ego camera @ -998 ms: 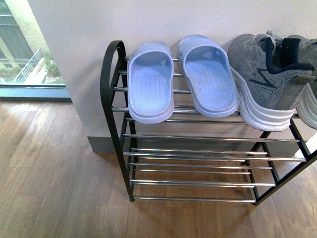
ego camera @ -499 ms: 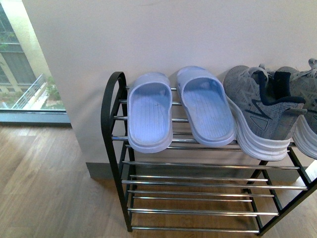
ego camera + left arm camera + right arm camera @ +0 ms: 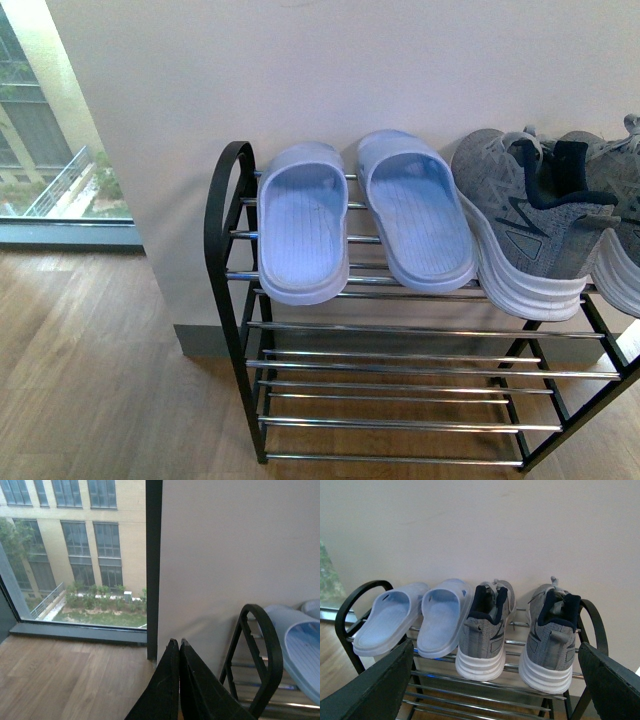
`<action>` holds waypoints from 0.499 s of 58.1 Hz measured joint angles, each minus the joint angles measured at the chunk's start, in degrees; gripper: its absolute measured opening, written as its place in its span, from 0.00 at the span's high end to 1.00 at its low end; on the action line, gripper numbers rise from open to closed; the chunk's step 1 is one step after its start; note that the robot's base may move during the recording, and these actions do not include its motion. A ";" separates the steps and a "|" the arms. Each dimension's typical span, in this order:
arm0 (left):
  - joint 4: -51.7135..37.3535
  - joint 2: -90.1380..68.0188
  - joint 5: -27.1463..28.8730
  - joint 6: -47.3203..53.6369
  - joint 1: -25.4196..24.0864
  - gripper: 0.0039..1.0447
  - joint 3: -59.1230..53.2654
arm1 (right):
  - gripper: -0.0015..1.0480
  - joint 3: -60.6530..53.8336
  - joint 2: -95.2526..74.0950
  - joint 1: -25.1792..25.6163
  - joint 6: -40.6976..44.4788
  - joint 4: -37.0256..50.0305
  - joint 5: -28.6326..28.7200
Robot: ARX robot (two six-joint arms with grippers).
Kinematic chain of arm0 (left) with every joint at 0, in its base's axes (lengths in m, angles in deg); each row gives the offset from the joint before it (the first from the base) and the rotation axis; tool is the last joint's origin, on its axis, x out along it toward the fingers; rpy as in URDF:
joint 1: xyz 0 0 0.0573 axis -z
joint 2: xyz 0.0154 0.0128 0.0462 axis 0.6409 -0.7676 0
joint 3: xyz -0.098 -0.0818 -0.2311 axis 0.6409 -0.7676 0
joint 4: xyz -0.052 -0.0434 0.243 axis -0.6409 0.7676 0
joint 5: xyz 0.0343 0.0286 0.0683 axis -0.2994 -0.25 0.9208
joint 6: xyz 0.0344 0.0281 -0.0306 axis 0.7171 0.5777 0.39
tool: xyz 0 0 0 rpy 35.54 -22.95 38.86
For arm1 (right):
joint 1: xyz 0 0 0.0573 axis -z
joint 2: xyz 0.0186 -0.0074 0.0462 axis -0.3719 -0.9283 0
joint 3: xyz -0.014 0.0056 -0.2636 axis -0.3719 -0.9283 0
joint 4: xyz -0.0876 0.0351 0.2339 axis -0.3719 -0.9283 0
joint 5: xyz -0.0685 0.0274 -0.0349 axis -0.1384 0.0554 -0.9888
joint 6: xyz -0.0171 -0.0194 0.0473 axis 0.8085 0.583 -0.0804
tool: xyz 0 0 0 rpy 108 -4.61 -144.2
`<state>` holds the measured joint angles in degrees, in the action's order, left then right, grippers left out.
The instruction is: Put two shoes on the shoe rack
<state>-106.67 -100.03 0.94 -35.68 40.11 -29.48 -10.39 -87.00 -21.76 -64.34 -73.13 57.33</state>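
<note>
Both sneakers on rack top tier; main risk = heel overhang.
R end effector (image 3: 492,680) splayed wide, empty, facing left sneaker (image 3: 485,630) and right sneaker (image 3: 550,637); L end effector (image 3: 179,645) clenched, empty. Heels jut past front bar of shoe rack (image 3: 365,592); a bump from R could tip them off.

Shoe rack (image 3: 225,215) top tier holds sandals (image 3: 365,215) and sneakers (image 3: 515,630).

— Where does the left tool (image 3: 179,680) stand?
— Its two dark fingers (image 3: 162,690) press flat together, tips just below centre, nothing between them.
— And the right tool (image 3: 492,680)?
— Spread wide, one finger (image 3: 375,687) at 8 o'clock, the other at 4 o'clock, holding nothing.
</note>
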 joint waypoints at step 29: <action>16.06 17.20 0.00 0.02 -0.02 0.99 -0.48 | 0.09 0.00 0.00 0.00 0.00 0.00 0.00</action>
<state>-90.61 -82.83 0.94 -35.66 40.09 -29.96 -10.39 -87.00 -21.76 -64.34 -73.13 57.33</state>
